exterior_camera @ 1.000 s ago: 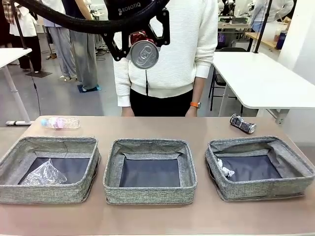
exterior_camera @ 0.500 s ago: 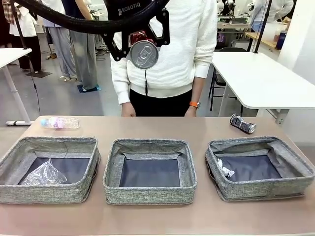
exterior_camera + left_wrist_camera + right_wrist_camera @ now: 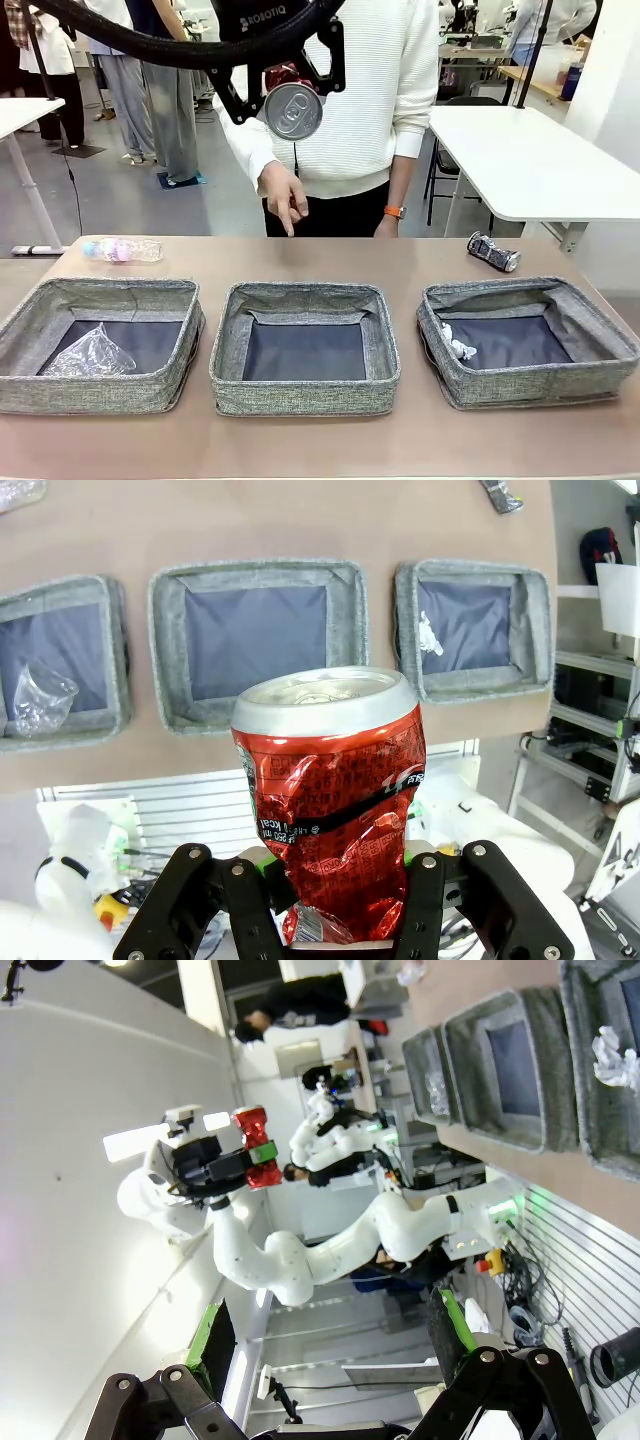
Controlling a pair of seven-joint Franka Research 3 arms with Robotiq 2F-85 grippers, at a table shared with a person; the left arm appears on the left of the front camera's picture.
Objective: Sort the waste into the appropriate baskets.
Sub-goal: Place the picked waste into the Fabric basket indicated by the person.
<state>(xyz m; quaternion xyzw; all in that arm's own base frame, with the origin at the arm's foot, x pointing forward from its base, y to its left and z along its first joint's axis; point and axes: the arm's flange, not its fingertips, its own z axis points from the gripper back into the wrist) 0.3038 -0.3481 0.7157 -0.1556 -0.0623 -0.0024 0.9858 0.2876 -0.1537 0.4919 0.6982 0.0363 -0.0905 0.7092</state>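
Crushed red can [image 3: 330,800] hung high above the tabletop [image 3: 400,262], clenched in the left fingers [image 3: 235,905]; right fingers [image 3: 213,1350] splayed, holding nothing. Crumpled clear plastic [image 3: 88,352] sat in left basket [image 3: 100,290], paper ball [image 3: 458,345] in right basket [image 3: 520,385] (two done); bottle [image 3: 125,249] and dark-silver can [image 3: 493,251] lay unsorted.

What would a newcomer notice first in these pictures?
First, the crushed red can, clamped in the left gripper high above the table. Next, the person's hand, with one finger pointing down just beyond the middle basket.
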